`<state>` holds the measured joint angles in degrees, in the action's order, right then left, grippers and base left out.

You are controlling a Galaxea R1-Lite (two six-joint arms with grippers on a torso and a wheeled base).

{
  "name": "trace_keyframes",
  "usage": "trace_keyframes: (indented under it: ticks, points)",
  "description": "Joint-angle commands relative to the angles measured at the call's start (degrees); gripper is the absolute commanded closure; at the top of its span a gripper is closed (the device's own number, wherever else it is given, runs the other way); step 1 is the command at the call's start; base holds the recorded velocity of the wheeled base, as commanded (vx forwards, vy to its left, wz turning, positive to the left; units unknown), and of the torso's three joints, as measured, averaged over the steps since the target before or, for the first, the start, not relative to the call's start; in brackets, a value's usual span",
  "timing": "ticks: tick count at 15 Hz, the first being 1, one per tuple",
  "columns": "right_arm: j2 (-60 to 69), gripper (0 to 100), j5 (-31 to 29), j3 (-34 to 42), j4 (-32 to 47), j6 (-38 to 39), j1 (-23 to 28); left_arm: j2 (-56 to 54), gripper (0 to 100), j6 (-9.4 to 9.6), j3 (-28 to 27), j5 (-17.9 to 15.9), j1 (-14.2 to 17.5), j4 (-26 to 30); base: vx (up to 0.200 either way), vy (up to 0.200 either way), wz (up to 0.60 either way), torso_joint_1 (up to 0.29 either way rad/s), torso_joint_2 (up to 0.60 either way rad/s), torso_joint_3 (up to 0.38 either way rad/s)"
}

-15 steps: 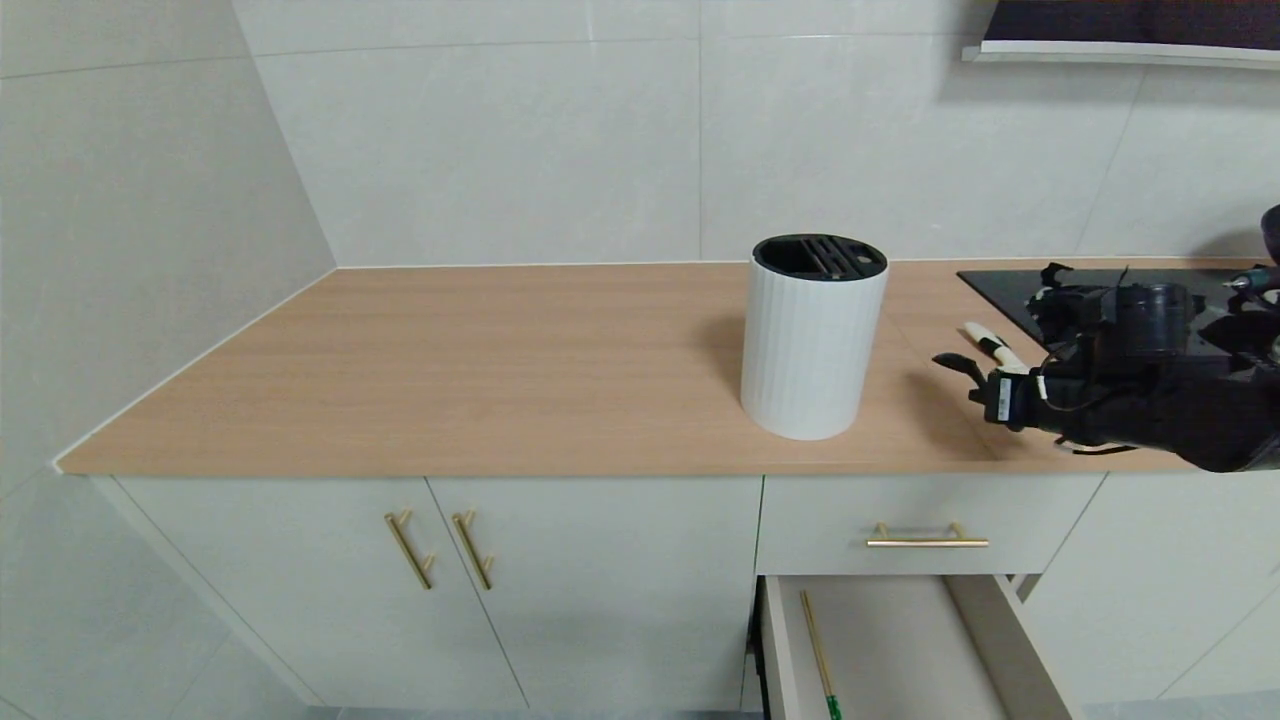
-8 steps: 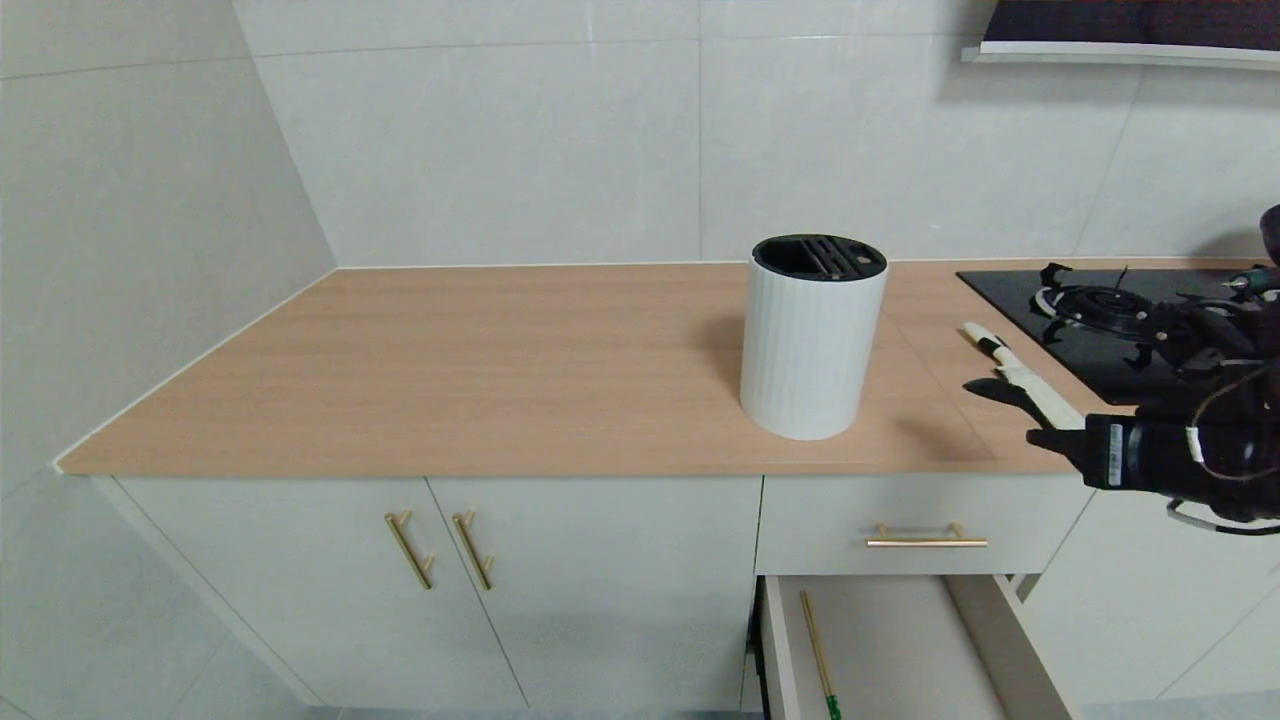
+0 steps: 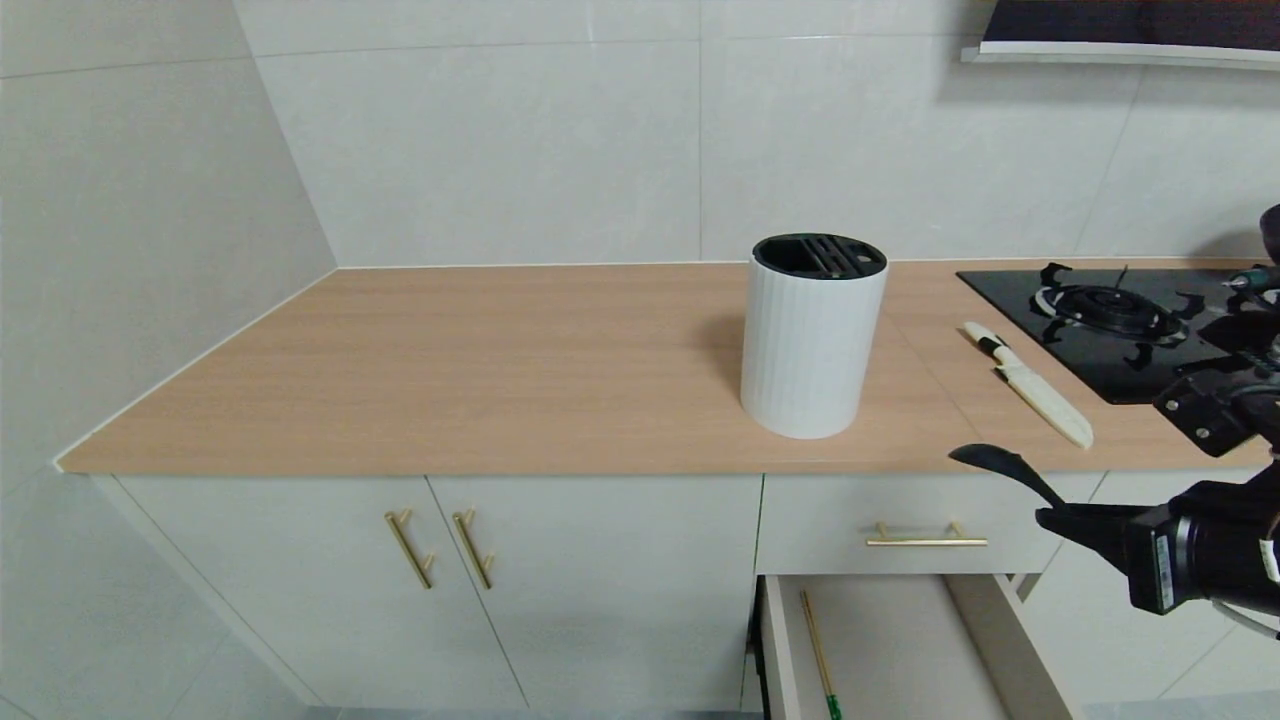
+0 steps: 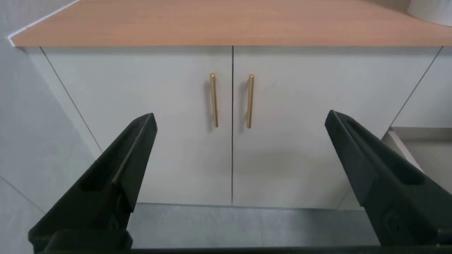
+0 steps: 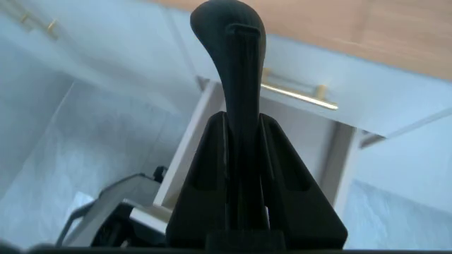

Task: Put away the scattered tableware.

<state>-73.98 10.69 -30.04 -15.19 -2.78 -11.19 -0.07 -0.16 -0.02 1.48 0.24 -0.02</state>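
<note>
A cream-bladed knife [image 3: 1028, 384] with a white and black handle lies flat on the wooden counter [image 3: 500, 360], between the white ribbed utensil holder [image 3: 812, 348] and the stove. My right gripper [image 3: 985, 460] hangs in front of the counter's edge, above the open drawer [image 3: 1010, 650], in front of the knife. Its fingers [image 5: 228, 32] are closed on a black utensil. A pair of chopsticks [image 3: 818, 650] lies along the left side of the drawer. My left gripper [image 4: 240, 123] is open, low down, facing the cabinet doors [image 4: 233, 134].
A black gas stove [image 3: 1110, 320] sits at the counter's right end. A shut drawer with a gold handle [image 3: 926, 541] is above the open one. The counter's left half is bare wood, with tiled walls behind and to the left.
My right gripper has drawn back from over the counter beside the knife, moving out in front of the counter's edge. The knife has stayed where it lay.
</note>
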Motion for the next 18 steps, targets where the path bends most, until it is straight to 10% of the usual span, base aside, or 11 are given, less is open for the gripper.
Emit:
trace_keyframes:
  ticks: [1,18]
  points:
    - [-0.02,100,0.03,1.30,-0.02,-0.12,-1.99,0.07,0,-0.02,0.02,0.02,0.02,0.02,0.000,0.000,0.00,-0.149,0.31,0.183]
    - [-11.71,100,-0.23,3.93,-1.16,-2.85,-5.77,0.07,0,-0.02,0.02,0.02,0.02,-0.06,0.000,0.000,0.00,-0.178,0.47,0.288]
